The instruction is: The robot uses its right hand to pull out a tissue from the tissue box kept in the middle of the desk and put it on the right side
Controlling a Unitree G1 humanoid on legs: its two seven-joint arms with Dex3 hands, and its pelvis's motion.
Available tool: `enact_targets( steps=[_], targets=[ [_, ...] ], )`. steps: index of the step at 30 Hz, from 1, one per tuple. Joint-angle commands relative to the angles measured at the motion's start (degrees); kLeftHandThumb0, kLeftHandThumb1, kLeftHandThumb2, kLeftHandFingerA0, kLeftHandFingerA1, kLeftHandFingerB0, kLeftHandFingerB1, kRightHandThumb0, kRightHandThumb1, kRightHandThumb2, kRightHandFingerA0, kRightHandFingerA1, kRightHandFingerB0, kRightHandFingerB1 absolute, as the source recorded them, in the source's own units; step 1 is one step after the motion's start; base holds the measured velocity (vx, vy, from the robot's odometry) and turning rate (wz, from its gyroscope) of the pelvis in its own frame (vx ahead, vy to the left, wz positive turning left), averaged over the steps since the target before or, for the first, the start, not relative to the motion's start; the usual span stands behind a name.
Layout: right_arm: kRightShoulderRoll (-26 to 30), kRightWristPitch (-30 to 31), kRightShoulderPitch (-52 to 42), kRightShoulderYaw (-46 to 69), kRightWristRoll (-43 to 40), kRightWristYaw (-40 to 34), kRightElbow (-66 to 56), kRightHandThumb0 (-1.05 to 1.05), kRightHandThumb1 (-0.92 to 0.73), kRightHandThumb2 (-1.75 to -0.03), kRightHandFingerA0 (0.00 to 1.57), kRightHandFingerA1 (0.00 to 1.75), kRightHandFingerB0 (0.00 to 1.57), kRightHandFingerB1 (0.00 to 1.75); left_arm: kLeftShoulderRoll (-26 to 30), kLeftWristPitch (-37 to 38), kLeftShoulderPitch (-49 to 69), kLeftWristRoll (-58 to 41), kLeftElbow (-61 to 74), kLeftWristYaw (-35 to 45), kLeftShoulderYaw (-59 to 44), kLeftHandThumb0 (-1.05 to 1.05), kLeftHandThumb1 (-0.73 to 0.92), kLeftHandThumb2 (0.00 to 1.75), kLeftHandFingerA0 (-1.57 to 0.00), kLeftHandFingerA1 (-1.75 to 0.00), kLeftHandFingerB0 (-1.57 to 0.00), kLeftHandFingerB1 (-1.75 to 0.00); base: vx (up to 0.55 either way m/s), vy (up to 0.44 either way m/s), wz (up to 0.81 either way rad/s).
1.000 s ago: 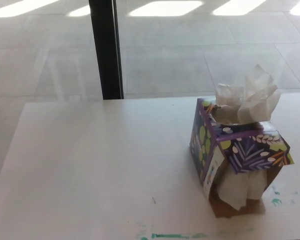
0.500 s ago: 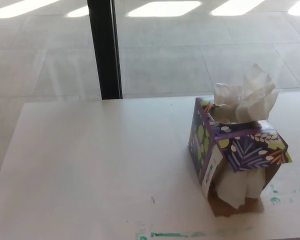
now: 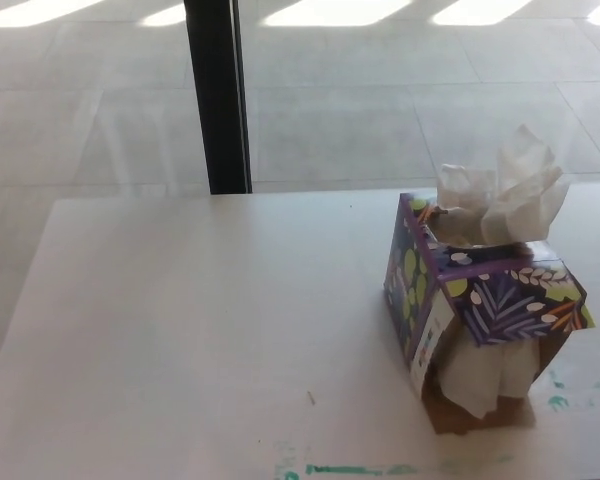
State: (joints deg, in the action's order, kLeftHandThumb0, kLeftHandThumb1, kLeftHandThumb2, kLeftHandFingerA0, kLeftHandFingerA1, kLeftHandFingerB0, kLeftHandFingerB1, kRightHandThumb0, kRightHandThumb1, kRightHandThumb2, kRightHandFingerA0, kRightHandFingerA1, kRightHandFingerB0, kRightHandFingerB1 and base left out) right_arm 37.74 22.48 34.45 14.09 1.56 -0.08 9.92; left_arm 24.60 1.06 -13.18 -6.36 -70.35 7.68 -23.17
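Observation:
A purple tissue box [image 3: 480, 300] with a leaf pattern stands on the white desk [image 3: 200, 320], right of the middle. A crumpled white tissue [image 3: 505, 195] sticks up out of its top opening. The box's near side is torn open, and more tissue [image 3: 485, 375] bulges out there. Neither of my hands shows in the head view.
A black post [image 3: 218, 95] rises behind the desk's far edge, with a tiled floor [image 3: 380, 100] beyond. Green paint marks [image 3: 345, 468] run along the desk's near edge, and a few more [image 3: 555, 400] lie to the right of the box.
The whole picture has shifted slightly, so the camera has moved. The box and tissue keep their place on the desk.

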Motion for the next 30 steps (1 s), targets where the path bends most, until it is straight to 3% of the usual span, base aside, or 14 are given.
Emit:
enact_targets(
  steps=[1,3,4,5,6,7,8,9,11,12,21,22,23,30],
  targets=[
    [2.22,1.14,10.91,-17.63,8.80,13.20,5.17,-0.68,-0.69,-0.61,0.62,0.56,0.31,0.32,1.77,0.42,3.34,1.00,1.46,-0.13,1.91,-1.05,0.76,1.07,-0.70,-0.61,-0.45,-0.82,0.00,0.000,0.00],
    [1.27,2.05,11.91,-20.16,8.93,13.97,5.23,-0.72,-0.70,-0.61,0.69,0.68,0.31,0.32,1.77,0.35,3.65,0.47,1.65,0.36,1.64,-1.05,0.75,1.07,-0.70,-0.62,-0.44,-0.82,0.00,0.000,0.00],
    [1.14,2.67,12.27,-21.09,8.70,14.62,5.03,-0.80,-0.60,-0.94,0.65,0.76,0.23,0.45,1.80,0.30,3.70,0.48,1.63,0.35,1.73,-1.05,0.76,1.06,-0.71,-0.62,-0.45,-0.81,0.00,0.000,0.00],
    [1.09,2.87,12.80,-22.87,8.92,16.14,4.98,-0.76,-0.75,-0.63,0.68,0.82,0.25,0.31,1.83,0.16,3.70,0.55,1.65,0.16,1.85,-1.05,0.77,1.05,-0.72,-0.63,-0.45,-0.81,0.00,0.000,0.00],
    [1.04,2.32,13.28,-24.38,9.14,17.21,5.56,-0.76,-0.75,-0.63,0.68,0.82,0.25,0.31,1.82,0.26,3.88,0.68,1.93,0.01,2.06,-1.05,0.77,1.05,-0.72,-0.63,-0.45,-0.81,0.00,0.000,0.00],
    [0.69,2.36,13.75,-25.07,8.54,17.90,6.22,-0.79,-0.60,-0.94,0.68,0.84,0.17,0.45,1.83,0.37,3.98,0.62,1.91,0.16,2.10,-1.05,0.77,1.04,-0.70,-0.61,-0.45,-0.81,0.00,0.000,0.00],
    [0.95,2.63,14.19,-26.45,9.18,18.52,6.47,-0.80,-0.77,-0.64,0.63,0.73,0.21,0.29,1.86,0.88,4.13,0.84,1.89,0.25,2.36,-1.05,0.77,1.01,-0.68,-0.60,-0.46,-0.82,0.00,0.000,0.00],
    [1.10,2.76,14.41,-27.10,9.41,18.78,6.60,-0.80,-0.77,-0.64,0.63,0.73,0.21,0.29,1.87,1.10,4.20,0.92,1.89,0.29,2.48,-1.05,0.77,1.01,-0.68,-0.60,-0.46,-0.82,0.00,0.000,0.00],
    [1.52,3.50,15.49,-30.41,10.58,21.12,7.16,-0.86,-0.80,-0.65,0.50,0.61,0.15,0.25,2.17,1.06,4.13,1.08,1.56,0.44,2.72,-1.05,0.76,1.02,-0.71,-0.61,-0.47,-0.84,0.00,0.000,0.00],
    [1.55,3.96,15.83,-31.11,10.71,21.54,7.44,-0.88,-0.65,-1.02,0.45,0.65,0.09,0.32,2.19,0.94,4.07,1.14,1.50,0.30,2.80,-1.05,0.76,1.02,-0.71,-0.61,-0.47,-0.84,0.00,0.000,0.00],
    [1.76,2.58,17.32,-38.49,14.28,24.90,10.97,-0.84,-0.66,-1.05,0.43,0.68,0.07,0.32,2.06,0.70,4.45,0.94,1.60,0.09,3.15,-1.05,0.75,1.02,-0.75,-0.63,-0.49,-0.84,0.00,0.000,0.00],
    [1.70,2.18,17.76,-39.32,14.75,25.30,11.55,-0.85,-0.85,-0.66,0.45,0.69,0.13,0.24,2.18,0.82,4.74,1.11,2.01,0.31,3.41,-1.05,0.75,1.02,-0.73,-0.62,-0.48,-0.84,0.00,0.000,0.00],
    [1.69,1.27,18.03,-40.19,15.39,25.56,12.23,-0.86,-0.70,-1.07,0.33,0.63,0.04,0.31,2.16,0.68,4.77,1.05,2.18,0.20,3.45,-1.05,0.75,1.02,-0.72,-0.61,-0.48,-0.83,0.00,0.000,0.00],
    [0.48,-0.08,18.66,-42.07,17.38,26.94,13.23,-0.82,-0.70,-1.07,0.39,0.66,0.10,0.35,2.53,0.70,5.07,0.89,2.58,0.67,4.28,-1.05,0.78,1.02,-0.70,-0.59,-0.46,-0.82,0.00,0.000,0.00]
  ],
)
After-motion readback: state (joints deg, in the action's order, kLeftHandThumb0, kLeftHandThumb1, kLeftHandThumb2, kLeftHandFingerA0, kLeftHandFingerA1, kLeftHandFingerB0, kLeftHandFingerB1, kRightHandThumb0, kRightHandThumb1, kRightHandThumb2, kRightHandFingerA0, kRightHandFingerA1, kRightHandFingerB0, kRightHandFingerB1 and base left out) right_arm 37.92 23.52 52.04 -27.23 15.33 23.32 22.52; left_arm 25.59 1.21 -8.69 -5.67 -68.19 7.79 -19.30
